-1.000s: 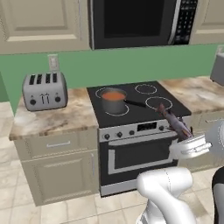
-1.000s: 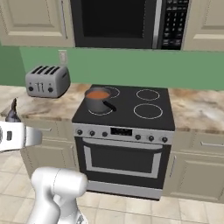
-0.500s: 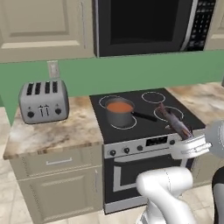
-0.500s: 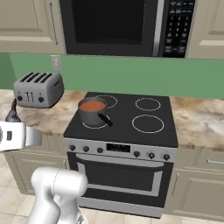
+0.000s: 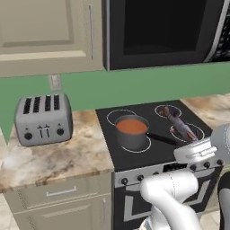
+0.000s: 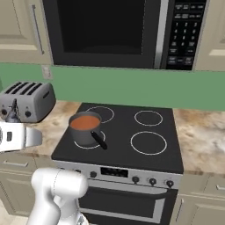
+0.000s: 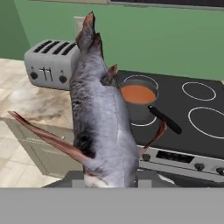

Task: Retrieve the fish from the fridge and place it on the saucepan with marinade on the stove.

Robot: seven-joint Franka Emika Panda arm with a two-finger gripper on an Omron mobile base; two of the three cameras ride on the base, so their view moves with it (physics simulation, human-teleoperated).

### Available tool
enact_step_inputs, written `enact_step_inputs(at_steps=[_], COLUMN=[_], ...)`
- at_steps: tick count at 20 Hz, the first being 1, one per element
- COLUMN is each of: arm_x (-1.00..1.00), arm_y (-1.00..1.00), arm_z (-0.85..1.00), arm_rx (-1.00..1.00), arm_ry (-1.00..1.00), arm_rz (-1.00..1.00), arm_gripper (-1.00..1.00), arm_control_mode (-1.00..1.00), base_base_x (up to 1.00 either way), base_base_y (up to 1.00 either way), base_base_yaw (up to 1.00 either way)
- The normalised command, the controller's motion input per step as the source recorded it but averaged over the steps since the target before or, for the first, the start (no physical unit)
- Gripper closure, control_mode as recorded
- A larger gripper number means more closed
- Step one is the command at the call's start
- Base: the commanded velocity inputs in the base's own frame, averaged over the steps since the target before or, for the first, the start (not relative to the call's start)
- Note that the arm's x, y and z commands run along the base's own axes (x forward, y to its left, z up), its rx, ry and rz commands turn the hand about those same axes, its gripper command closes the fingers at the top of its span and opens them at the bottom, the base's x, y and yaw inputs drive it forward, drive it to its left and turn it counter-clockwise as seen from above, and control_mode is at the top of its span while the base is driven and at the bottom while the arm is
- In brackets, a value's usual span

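My gripper is shut on the fish, a slender silver-grey fish with reddish-brown fins that points up and away from the hand. In the hand view the fish rises from the bottom edge and hides the fingertips. The grey saucepan stands on the front left burner of the black stove, its handle pointing right and back toward me. It holds orange-red marinade. The saucepan lies ahead of the fish and a little right of it. The fish is held short of the stove's front edge. The fridge is out of view.
A silver toaster sits on the marble counter left of the stove. A black microwave hangs above the cooktop, with beige cabinets beside it. The stove's knobs and display face me. More counter runs to the right.
The whole scene has grown larger and shifted as the base drove closer to the stove. The fish stays in my shut gripper, held the same way.
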Motion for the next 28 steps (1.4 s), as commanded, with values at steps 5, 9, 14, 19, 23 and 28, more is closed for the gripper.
enact_step_inputs(at_steps=[5,9,14,19,23,28], arm_x=[0.0,0.0,0.0,0.0,0.0,0.0], arm_y=[0.0,0.0,0.0,0.0,0.0,0.0], arm_z=[0.0,0.0,0.0,0.0,0.0,0.0], arm_rx=[0.0,0.0,0.0,0.0,0.0,0.0], arm_ry=[0.0,0.0,0.0,0.0,0.0,0.0], arm_rz=[0.0,0.0,0.0,0.0,0.0,0.0], arm_gripper=[1.0,1.0,1.0,1.0,1.0,1.0], arm_control_mode=[1.0,1.0,1.0,1.0,1.0,1.0], base_base_x=[0.66,0.51,0.3,0.02,0.0,0.0], base_base_y=[0.0,0.0,0.0,0.0,0.0,0.0], base_base_yaw=[0.0,0.0,0.0,0.0,0.0,0.0])
